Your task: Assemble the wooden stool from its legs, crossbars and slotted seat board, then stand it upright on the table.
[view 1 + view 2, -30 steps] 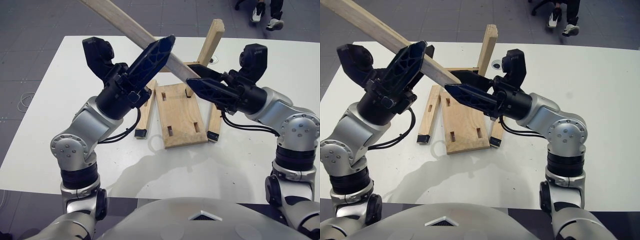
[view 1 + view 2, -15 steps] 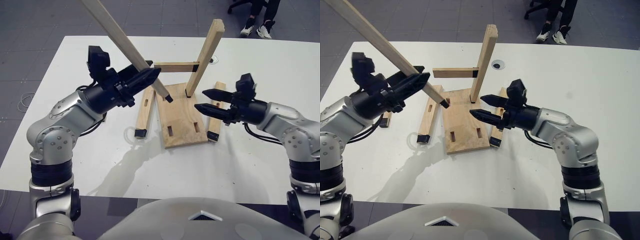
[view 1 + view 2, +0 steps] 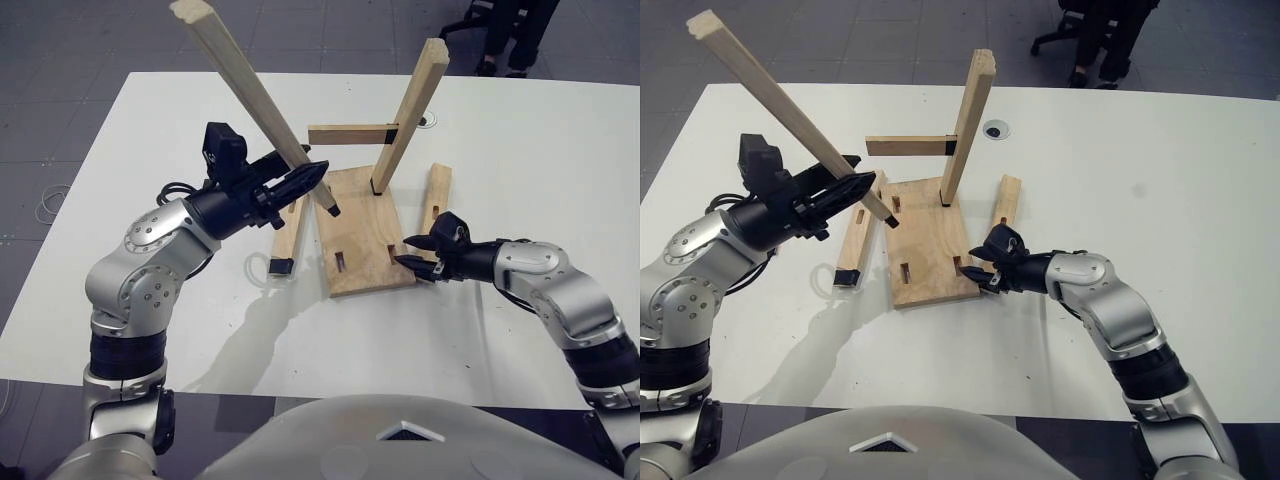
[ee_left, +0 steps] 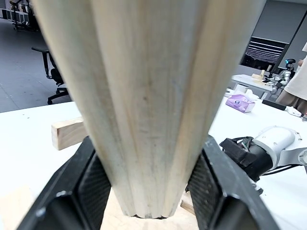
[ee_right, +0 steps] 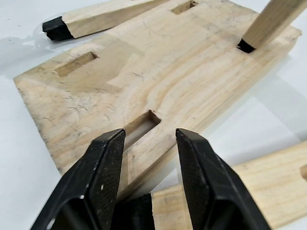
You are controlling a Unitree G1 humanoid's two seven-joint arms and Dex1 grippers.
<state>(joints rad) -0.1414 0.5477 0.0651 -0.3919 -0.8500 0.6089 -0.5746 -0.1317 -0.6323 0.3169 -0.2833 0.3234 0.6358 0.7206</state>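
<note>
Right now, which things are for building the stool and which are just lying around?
For the stool: seat board; held leg in the left gripper; upright leg standing on the board, with its crossbar; flat leg left of the board; flat leg right of it.
Just lying about: purple packet; office chair; cable on the floor.

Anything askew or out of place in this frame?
The held leg in the left gripper slants steeply, its black tip near the seat board at its left edge, while the standing leg is slotted in nearly upright.
</note>
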